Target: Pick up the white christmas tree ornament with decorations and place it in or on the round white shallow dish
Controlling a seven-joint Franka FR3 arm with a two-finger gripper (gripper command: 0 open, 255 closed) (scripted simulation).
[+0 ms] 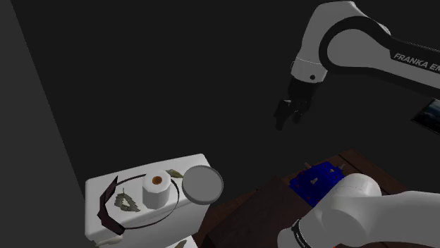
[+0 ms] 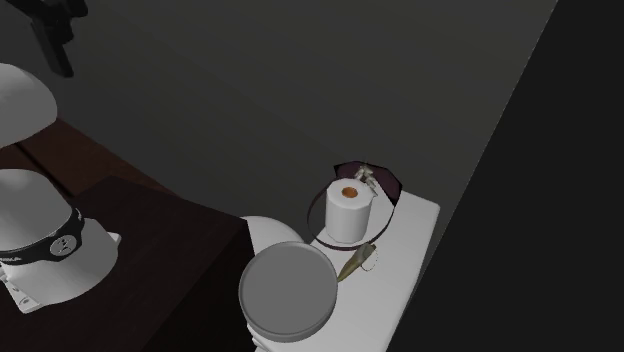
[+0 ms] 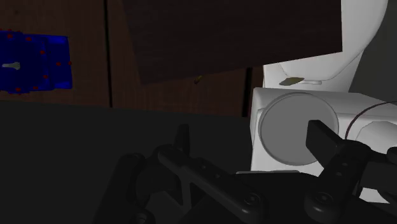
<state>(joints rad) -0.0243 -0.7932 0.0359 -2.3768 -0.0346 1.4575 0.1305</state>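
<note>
Shoulder view puts the tree ornament [image 1: 127,202], a small grey-green fir shape, flat on top of a white block [image 1: 95,189] at that view's lower left, inside a thin dark hoop [image 1: 106,206]. Just right of it in that view stands a toilet-paper roll [image 1: 156,190] with a brownish core. Right of the roll sits the round shallow dish [image 1: 203,184], drawn grey, reaching past the block's edge. A small olive scrap [image 1: 174,172] lies between roll and dish. In the second exterior view the ornament [image 2: 368,176] is on the far side of the roll [image 2: 350,212] and the dish [image 2: 288,290] on the near side.

My gripper [image 1: 284,124] hangs high in the air, well apart from the block, toward the shoulder view's right, where a dark wooden surface [image 1: 268,197] carries a blue object [image 1: 317,182]. In the wrist view my fingers [image 3: 323,139] stand apart with nothing between them, and the dish [image 3: 289,127] lies beyond them.
</note>
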